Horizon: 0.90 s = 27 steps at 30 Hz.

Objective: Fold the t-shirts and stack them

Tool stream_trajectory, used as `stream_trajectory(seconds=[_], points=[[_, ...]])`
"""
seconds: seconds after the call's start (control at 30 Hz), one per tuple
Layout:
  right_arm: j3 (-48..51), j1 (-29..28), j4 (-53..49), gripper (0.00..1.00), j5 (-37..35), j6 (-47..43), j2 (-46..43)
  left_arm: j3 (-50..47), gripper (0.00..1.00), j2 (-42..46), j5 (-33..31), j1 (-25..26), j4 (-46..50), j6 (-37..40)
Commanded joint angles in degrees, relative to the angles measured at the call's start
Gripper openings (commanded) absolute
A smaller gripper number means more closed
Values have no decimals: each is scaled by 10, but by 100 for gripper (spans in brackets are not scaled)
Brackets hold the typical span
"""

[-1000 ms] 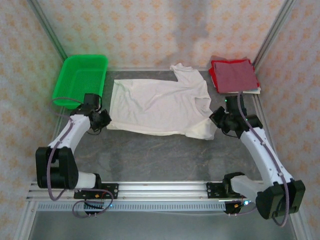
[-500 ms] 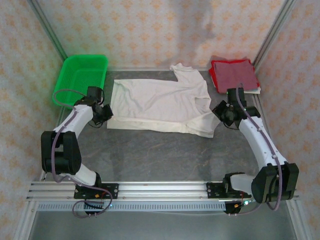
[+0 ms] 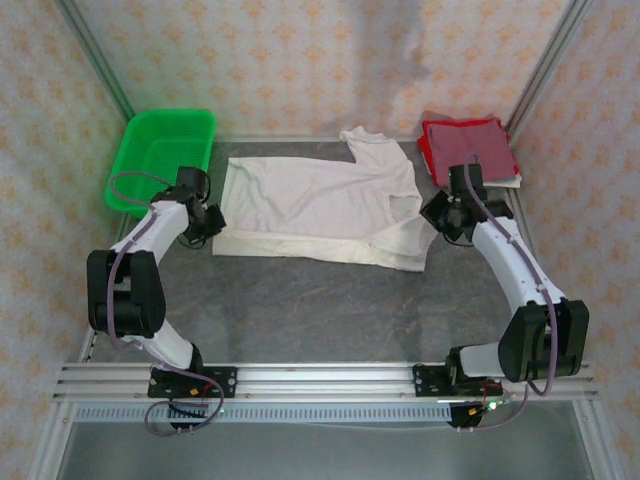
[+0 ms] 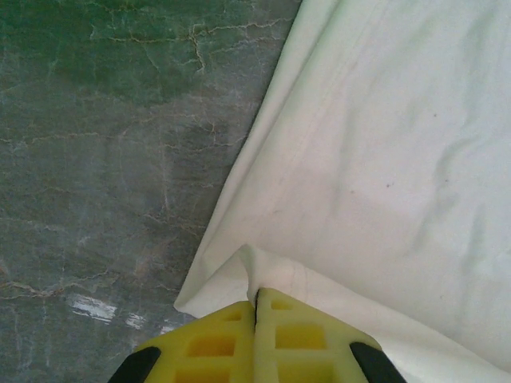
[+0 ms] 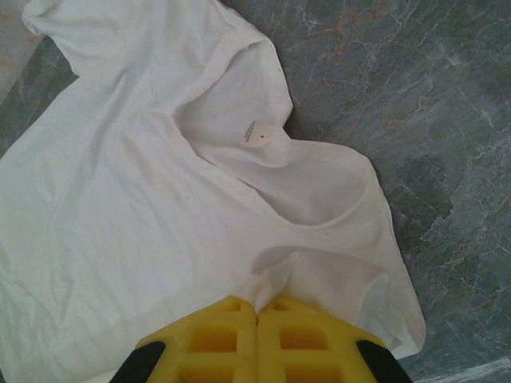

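As left claw [image 4: 255, 297], right claw [image 5: 257, 308] pinch white t-shirt [image 3: 320, 205], basket [image 3: 170, 113] near left.

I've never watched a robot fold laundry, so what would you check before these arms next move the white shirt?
1. Left gripper shut on the white t-shirt's hem corner: ok.
2. Right gripper shut on cloth near the collar: ok.
3. Both layers pinched in each gripper: cannot tell.
4. Shirt lying smooth: not ok, wrinkled by the collar.
5. Folded dark red shirt apart from the white one: ok.
6. Bare table in front of the shirt: ok.
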State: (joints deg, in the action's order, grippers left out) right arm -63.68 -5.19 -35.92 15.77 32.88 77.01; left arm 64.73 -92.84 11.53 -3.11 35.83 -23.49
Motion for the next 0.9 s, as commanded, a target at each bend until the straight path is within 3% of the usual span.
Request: stream_trajectory(seconds=[0.0, 0.33, 0.67, 0.87], points=[[-18, 1, -3, 0, -5, -9, -20, -8, 0, 23, -4, -1, 15, 2], [53, 1, -59, 0, -11, -9, -146, -117, 0, 152, 40, 7, 34, -22], [127, 1, -69, 0, 27, 5, -234, -207, 0, 252, 63, 21, 30, -44], [112, 1, -70, 0, 9, -8, -224, -207, 0, 265, 22, 18, 37, -41]])
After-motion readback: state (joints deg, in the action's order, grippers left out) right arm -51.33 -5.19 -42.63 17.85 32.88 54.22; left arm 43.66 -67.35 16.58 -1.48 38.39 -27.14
